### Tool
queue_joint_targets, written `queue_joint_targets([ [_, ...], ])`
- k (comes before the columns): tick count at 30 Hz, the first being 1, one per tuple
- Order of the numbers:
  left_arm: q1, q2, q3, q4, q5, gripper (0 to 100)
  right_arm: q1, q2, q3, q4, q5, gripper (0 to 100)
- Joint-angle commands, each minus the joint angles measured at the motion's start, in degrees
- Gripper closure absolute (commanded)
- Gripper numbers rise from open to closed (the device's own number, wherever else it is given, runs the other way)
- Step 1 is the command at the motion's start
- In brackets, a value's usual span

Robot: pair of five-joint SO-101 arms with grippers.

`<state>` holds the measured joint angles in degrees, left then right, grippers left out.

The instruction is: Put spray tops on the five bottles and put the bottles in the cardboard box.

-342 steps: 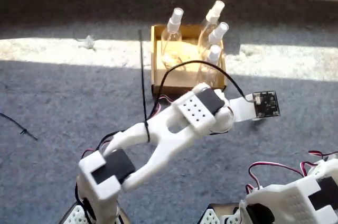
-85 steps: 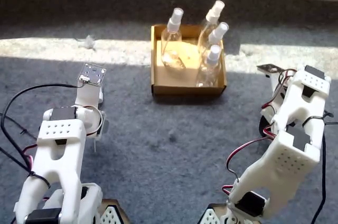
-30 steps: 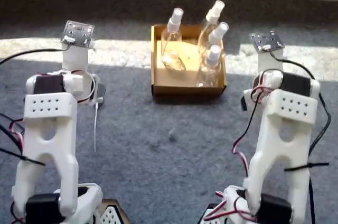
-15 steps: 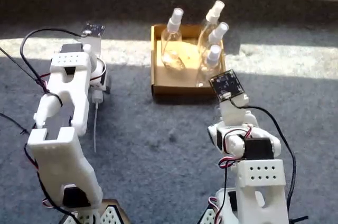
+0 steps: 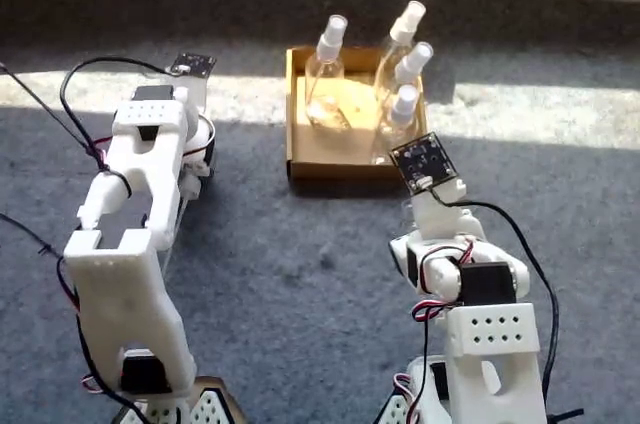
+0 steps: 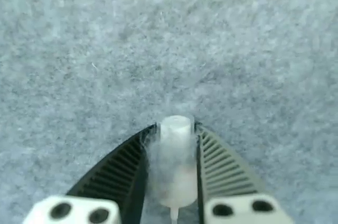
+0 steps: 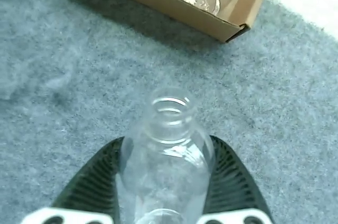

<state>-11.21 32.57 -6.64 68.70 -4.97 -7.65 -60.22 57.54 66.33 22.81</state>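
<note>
In the left wrist view my left gripper (image 6: pixel 174 129) is shut on a white spray top (image 6: pixel 175 160), held just over the grey carpet. My right gripper (image 7: pixel 168 143) is shut on a clear bottle (image 7: pixel 166 129) whose neck is uncapped. It hangs a short way in front of the cardboard box (image 7: pixel 211 20). From above, the box (image 5: pixel 330 168) holds several clear bottles (image 5: pixel 325 74) with white spray tops. The left arm (image 5: pixel 150 154) is to the left of the box and the right arm (image 5: pixel 470 284) is in front of its right corner.
Grey carpet covers the floor, with a sunlit band (image 5: pixel 540 109) on both sides of the box and a pale wall edge at the far side. Black cables (image 5: pixel 20 229) trail by the left arm. Open carpet (image 5: pixel 300 264) lies between the two arms.
The left arm has shifted slightly toward the box with the spray top; its thin tube still shows beside the arm. The right arm has swung from the box's right side to its front.
</note>
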Motion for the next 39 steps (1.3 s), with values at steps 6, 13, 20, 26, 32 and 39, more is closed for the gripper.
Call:
queue_joint_targets([
  [6,-0.4,-13.23,-10.59,13.8,-1.32,100,-10.07,-1.1,-0.48,-3.82,-0.62,99.4],
  [13,0.92,-41.98,-18.51,26.02,-1.32,100,-20.7,-0.75,0.84,-29.05,-0.53,99.4],
  [20,12.62,-70.55,-15.52,26.81,2.46,100,-30.02,-1.19,6.64,-36.62,-0.62,99.4],
  [26,26.77,-81.89,-5.76,11.16,12.48,100,-31.78,-2.42,16.13,-48.48,-0.7,99.4],
  [32,30.2,-86.46,10.77,-10.37,18.64,100,-32.13,-16.84,30.02,-56.57,-0.7,99.4],
  [39,31.34,-86.55,24.92,-21.89,22.07,100,-32.13,-40.4,37.58,-46.02,-5.27,99.5],
])
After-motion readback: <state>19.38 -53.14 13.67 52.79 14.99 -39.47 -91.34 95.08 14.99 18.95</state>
